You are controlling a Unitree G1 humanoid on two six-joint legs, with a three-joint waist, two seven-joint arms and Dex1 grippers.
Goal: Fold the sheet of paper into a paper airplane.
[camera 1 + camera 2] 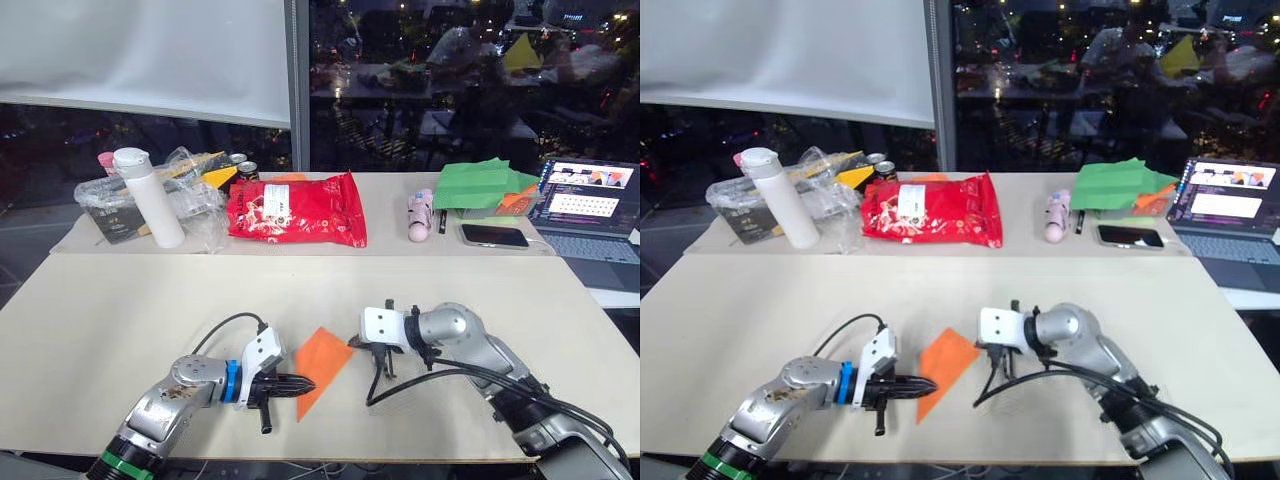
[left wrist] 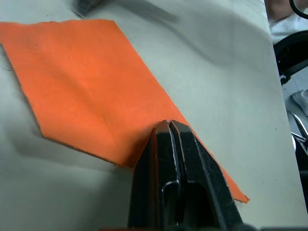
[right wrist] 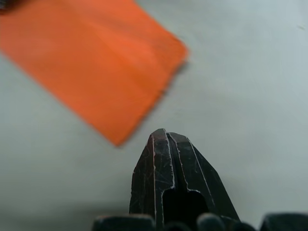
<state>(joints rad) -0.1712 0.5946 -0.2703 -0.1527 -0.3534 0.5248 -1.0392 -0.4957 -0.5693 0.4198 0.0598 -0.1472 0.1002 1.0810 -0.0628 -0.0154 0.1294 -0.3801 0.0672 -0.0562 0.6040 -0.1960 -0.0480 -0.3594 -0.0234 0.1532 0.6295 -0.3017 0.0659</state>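
- Left eye view: pale table (image 1: 120, 320) across the near field, second table behind it at 12 o'clock carrying clutter — laptop (image 1: 590, 205), red bag (image 1: 295, 210), green folded paper (image 1: 480, 185), white bottle (image 1: 148, 195).
- Right arm reaching in from 4 o'clock, left arm from 8 o'clock, both low over the near table.
- Paper airplane (image 1: 320, 365) lying flat between the two grippers, near the front edge; long axis running roughly 1 o'clock to 7 o'clock, narrow point toward 7, broad end toward 1.
- Left gripper (image 1: 300, 384) at the sheet's 9 o'clock side, tips over its lower edge; jaws pressed together with no gap, resting on or just above the paper rather than pinching it, as judged from the left wrist view (image 2: 168, 126).
- Right gripper (image 1: 372, 347) just beside the sheet's upper right corner at 3 o'clock, apart from it; jaws likewise closed on nothing, table visible between tips and paper in the right wrist view (image 3: 163, 132).
- Judgement: left gripper nearer, already on the sheet and placed to pin it; right gripper needing a short travel toward 9 o'clock to reach the broad end for creasing across the long axis.
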